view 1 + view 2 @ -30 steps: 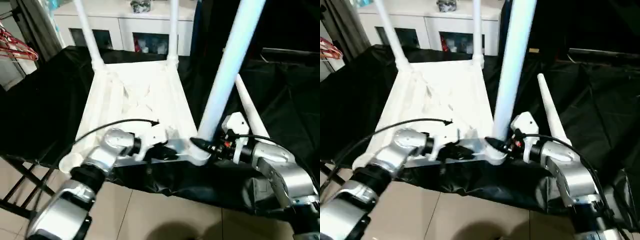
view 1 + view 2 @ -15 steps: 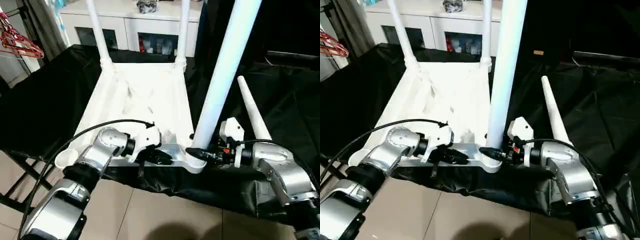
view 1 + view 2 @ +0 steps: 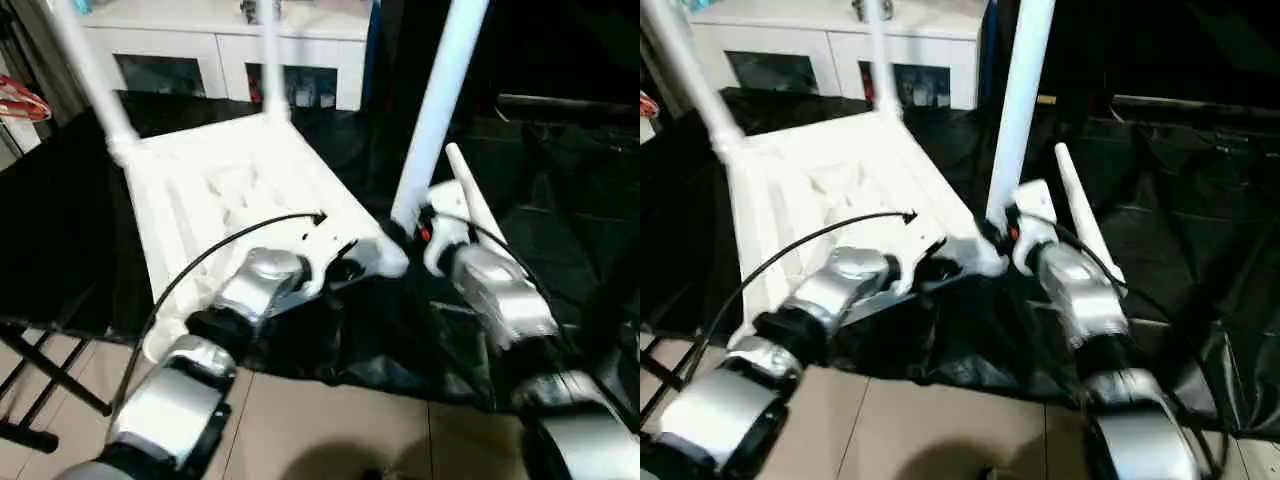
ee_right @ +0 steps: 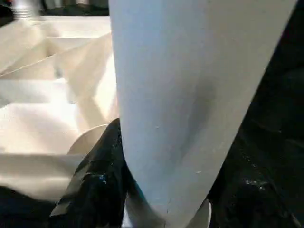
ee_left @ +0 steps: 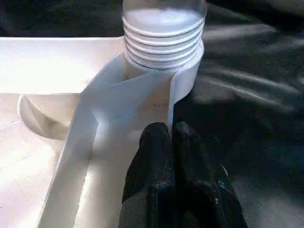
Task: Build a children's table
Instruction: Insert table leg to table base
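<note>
1. The left gripper (image 5: 173,137) is clenched on the thin rim of the upturned table top (image 3: 215,185) at the near corner socket.
2. The right gripper (image 3: 405,232) grasps an upright leg (image 3: 437,105) at that socket.
3. A loose leg (image 3: 470,200) lies at three o'clock on black cloth (image 3: 560,190).
4. Two legs stand at the far corners, toward twelve o'clock.

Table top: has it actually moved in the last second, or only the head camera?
Yes. The table top has turned against the white cabinet: its far edge, earlier parallel to the cabinet front, now slants, right side swung toward the cabinet, left side toward the robot.
</note>
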Available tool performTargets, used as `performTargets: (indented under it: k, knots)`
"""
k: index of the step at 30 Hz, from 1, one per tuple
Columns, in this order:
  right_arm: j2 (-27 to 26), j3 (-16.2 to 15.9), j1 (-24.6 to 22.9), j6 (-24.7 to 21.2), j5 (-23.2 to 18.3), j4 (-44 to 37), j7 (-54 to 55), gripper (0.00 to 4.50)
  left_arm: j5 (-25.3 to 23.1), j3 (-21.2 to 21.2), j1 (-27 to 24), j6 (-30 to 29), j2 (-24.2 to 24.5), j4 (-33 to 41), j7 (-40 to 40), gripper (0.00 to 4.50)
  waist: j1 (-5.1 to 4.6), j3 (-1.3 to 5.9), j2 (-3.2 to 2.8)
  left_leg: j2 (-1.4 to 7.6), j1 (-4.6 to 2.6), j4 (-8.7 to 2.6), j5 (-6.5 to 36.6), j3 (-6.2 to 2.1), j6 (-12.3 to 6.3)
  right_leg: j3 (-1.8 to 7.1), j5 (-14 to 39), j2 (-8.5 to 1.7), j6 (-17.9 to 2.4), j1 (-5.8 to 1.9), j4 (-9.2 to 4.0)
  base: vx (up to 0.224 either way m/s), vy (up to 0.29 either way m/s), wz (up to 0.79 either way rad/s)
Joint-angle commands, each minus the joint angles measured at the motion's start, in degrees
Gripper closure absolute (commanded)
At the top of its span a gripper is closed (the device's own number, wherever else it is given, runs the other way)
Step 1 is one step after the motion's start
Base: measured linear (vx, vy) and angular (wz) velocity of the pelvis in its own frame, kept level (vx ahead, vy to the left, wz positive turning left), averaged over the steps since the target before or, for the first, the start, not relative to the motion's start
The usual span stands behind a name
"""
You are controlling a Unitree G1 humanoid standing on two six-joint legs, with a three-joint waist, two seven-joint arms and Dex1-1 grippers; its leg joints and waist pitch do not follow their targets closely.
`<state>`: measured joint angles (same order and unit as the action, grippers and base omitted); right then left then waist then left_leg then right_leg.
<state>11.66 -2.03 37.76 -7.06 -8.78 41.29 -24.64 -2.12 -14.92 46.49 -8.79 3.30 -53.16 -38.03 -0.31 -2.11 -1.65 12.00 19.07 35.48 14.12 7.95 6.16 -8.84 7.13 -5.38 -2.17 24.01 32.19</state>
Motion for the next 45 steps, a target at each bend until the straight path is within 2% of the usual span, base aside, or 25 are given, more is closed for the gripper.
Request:
performTargets:
  k: [1, 2, 4, 5, 7, 11, 12, 13, 14, 16, 19, 22, 25, 28, 29, 32, 35, 37, 41, 42, 44, 45]
  knots:
    - [-1.33, -1.43, -2.56, -2.58, 2.28, 7.35, 1.08, 2.64, 0.79, 2.97, 3.91, 1.71, -0.48, 2.19, 2.91, 4.50, 0.72, 4.33, 0.33, 0.04, 1.73, -3.87, 0.97, 0.69, -7.47, 2.69, 15.30, -2.98, -10.19, -4.73, -2.90, 0.053, -0.014, 0.02]
    - [-1.57, -1.53, -2.55, -2.65, 2.23, 7.28, 0.80, 2.64, 0.60, 2.68, 3.80, 1.87, -0.48, 2.15, 2.77, 4.50, 0.74, 4.36, 0.46, 0.08, 1.72, -3.83, 0.20, 0.70, -7.95, 2.78, 13.80, -2.96, -10.80, -4.75, -2.69, 0.053, -0.014, 0.02]
    - [-1.95, -1.94, -2.50, -2.48, 2.25, 7.19, 0.19, 2.64, 0.43, 2.27, 3.53, 1.41, -0.38, 2.47, 2.49, 4.50, 0.88, 4.46, 0.41, 0.07, 1.71, -3.73, -2.38, 0.73, -10.20, 2.85, 10.19, -3.01, -12.32, -4.92, -2.19, 0.000, 0.000, 0.00]
    - [-1.97, -2.46, -2.32, -2.19, 2.74, 7.40, -0.20, 2.64, 0.23, 1.89, 3.29, 1.36, -0.19, 2.88, 1.87, 4.50, 0.98, 4.38, 0.21, 0.13, 1.61, -3.75, -2.68, 0.74, -10.86, 2.82, 10.10, -3.03, -12.65, -4.88, -2.19, 0.000, 0.000, 0.00]
    - [-1.91, -2.76, -2.23, -1.97, 3.20, 7.48, -0.03, 2.64, 0.02, 1.59, 3.13, 1.50, -0.03, 3.11, 1.45, 4.50, 0.97, 4.22, 0.26, 0.19, 1.53, -3.84, -1.27, 0.86, -10.74, 2.75, 12.46, -3.05, -12.31, -4.85, -2.57, 0.000, 0.000, 0.00]
    - [-2.01, -2.60, -1.59, -0.51, 3.52, 8.39, -0.63, 2.64, -0.44, 0.98, 2.77, 1.81, 0.22, 3.40, 0.44, 4.50, 0.91, 4.00, 0.21, 0.17, 1.43, -4.13, 2.15, 0.93, -8.49, 2.71, 17.54, -3.02, -10.51, -4.82, -3.25, 0.000, 0.000, 0.00]
    - [-2.19, -1.69, -1.21, -0.50, 2.51, 8.52, -1.32, 2.29, -0.48, 0.87, 2.60, 1.89, 0.30, 3.52, 0.19, 4.50, 0.89, 4.01, 0.21, 0.20, 1.43, -4.15, 2.21, 0.90, -8.32, 2.72, 17.36, -2.99, -10.54, -4.82, -3.18, 0.000, 0.000, 0.00]
    - [-2.30, -0.70, -0.89, -0.38, 1.36, 8.30, -2.28, 2.29, -0.55, 0.68, 2.41, 2.20, 0.44, 3.66, -0.23, 4.50, 0.83, 4.01, 0.24, 0.22, 1.45, -4.20, 2.60, 0.89, -8.29, 2.76, 17.00, -2.98, -10.70, -4.86, -3.15, 0.000, 0.000, 0.00]
    - [-2.31, -0.11, -0.65, -0.53, 0.56, 8.00, -3.26, 1.91, -0.58, 0.56, 2.22, 2.39, 0.57, 3.81, -0.56, 4.50, 0.87, 4.05, 0.16, 0.26, 1.41, -4.20, 2.60, 0.85, -8.34, 2.80, 16.31, -3.02, -11.02, -4.87, -3.05, 0.000, 0.000, 0.00]
    - [-2.11, 0.20, -0.42, -0.24, 0.18, 7.41, -4.35, 1.89, -0.49, 0.46, 1.96, 2.65, 0.75, 4.04, -1.24, 4.50, 0.90, 4.16, 0.18, 0.31, 1.41, -4.13, 1.96, 0.81, -8.79, 2.87, 14.65, -3.02, -11.75, -4.87, -2.78, 0.000, 0.000, 0.00]
    - [-1.83, 0.47, -0.51, -0.29, -0.28, 5.99, -5.81, 1.56, -0.44, 0.19, 1.65, 3.60, 1.06, 4.35, -2.84, 4.50, 1.15, 4.36, 0.27, 0.36, 1.65, -4.00, -0.51, 0.75, -9.55, 2.96, 11.99, -3.10, -12.50, -5.05, -2.25, 0.000, 0.000, 0.00]
    - [-0.69, 0.33, -0.87, 0.24, -0.24, 3.52, -7.67, 1.37, -0.26, -0.30, 0.87, 5.04, 1.68, 5.30, -5.81, 4.50, 1.34, 4.34, 0.24, 0.30, 1.49, -3.88, -0.94, 0.90, -10.34, 2.99, 11.76, -3.07, -12.71, -4.84, -2.32, 0.000, 0.000, 0.00]
    - [0.56, 0.28, -1.98, 0.08, -0.92, 0.61, -11.09, 1.25, 0.04, -0.93, -0.15, 6.33, 2.33, 6.71, -9.29, 4.50, 1.65, 4.53, 0.40, 0.30, 1.74, -3.69, -2.16, 0.93, -10.82, 3.13, 10.40, -3.08, -13.02, -4.91, -1.97, 0.000, 0.000, 0.00]
    - [2.56, -0.36, -3.73, -0.33, -1.77, -2.92, -15.30, 1.25, 0.39, -1.84, -1.20, 7.97, 2.97, 7.96, -13.00, 4.50, 2.61, 4.45, 0.31, 0.48, 1.44, -3.57, -3.14, 1.07, -12.18, 3.24, 9.18, -2.98, -13.25, -4.44, -1.77, 0.000, 0.000, 0.00]
    - [2.96, -0.56, -4.10, -0.27, -1.80, -3.51, -16.06, 1.25, 0.49, -1.96, -1.39, 7.97, 3.09, 8.19, -13.65, 4.50, 2.85, 4.39, 0.17, 0.46, 1.50, -3.58, -3.10, 1.09, -12.11, 3.31, 9.51, -3.02, -13.23, -4.44, -1.77, 0.000, 0.000, 0.00]
    - [4.91, -1.47, -6.13, -0.29, -2.12, -6.80, -20.06, 1.25, 1.27, -2.56, -2.41, 8.41, 3.75, 9.48, -17.40, 4.50, 3.51, 4.21, 0.32, 0.54, 1.29, -3.69, -1.59, 1.26, -11.35, 3.32, 11.91, -2.95, -12.52, -4.33, -2.14, 0.000, 0.000, 0.00]
    - [8.01, -3.07, -9.51, -0.39, -2.90, -12.44, -26.23, 1.25, 1.44, -3.47, -3.54, 10.56, 4.96, 10.61, -21.27, 4.50, 4.52, 4.18, 0.21, 0.73, 1.07, -3.83, -0.44, 1.32, -10.05, 3.44, 13.16, -2.87, -11.61, -4.13, -2.20, 0.000, 0.000, 0.00]
    - [9.49, -3.77, -11.22, -0.64, -3.27, -15.31, -29.04, 1.25, 1.44, -3.73, -3.97, 10.76, 5.57, 11.00, -22.89, 4.50, 5.14, 4.14, 0.16, 0.93, 0.99, -3.89, -0.34, 1.35, -9.89, 3.57, 13.27, -2.90, -11.19, -4.07, -2.15, 0.000, 0.000, 0.00]
    - [13.82, -5.90, -15.11, -2.27, -3.97, -21.54, -35.58, 1.25, 2.19, -4.01, -4.94, 11.86, 7.02, 11.84, -27.95, 4.50, 5.73, 4.08, 0.25, 0.87, 0.98, -3.97, 0.27, 1.48, -9.14, 3.65, 13.94, -2.76, -10.42, -4.07, -2.28, 0.000, 0.000, 0.00]
    - [14.65, -6.27, -15.76, -2.77, -4.17, -22.63, -36.80, 1.25, 2.47, -4.09, -5.14, 12.10, 7.34, 12.13, -29.29, 4.50, 5.83, 4.07, 0.30, 0.82, 1.17, -3.98, 0.22, 1.46, -9.14, 3.63, 14.03, -2.75, -10.06, -4.27, -2.27, 0.000, 0.000, 0.00]
    - [15.80, -6.94, -16.60, -3.19, -4.21, -23.82, -38.39, 1.25, 2.86, -4.30, -5.38, 12.26, 7.87, 12.46, -31.08, 4.50, 5.94, 4.06, 0.11, 0.91, 1.15, -4.02, 0.74, 1.45, -8.90, 3.60, 14.88, -2.84, -9.80, -4.13, -2.40, 0.000, 0.000, 0.00]
    - [15.80, -6.94, -16.60, -3.19, -4.21, -23.82, -38.39, 1.25, 2.86, -4.30, -5.38, 12.26, 7.87, 12.46, -31.08, 4.50, 6.03, 4.09, 0.21, 0.86, 1.14, -4.07, 0.70, 1.44, -8.50, 3.63, 15.20, -2.83, -9.49, -4.16, -2.41, 0.000, 0.000, 0.00]
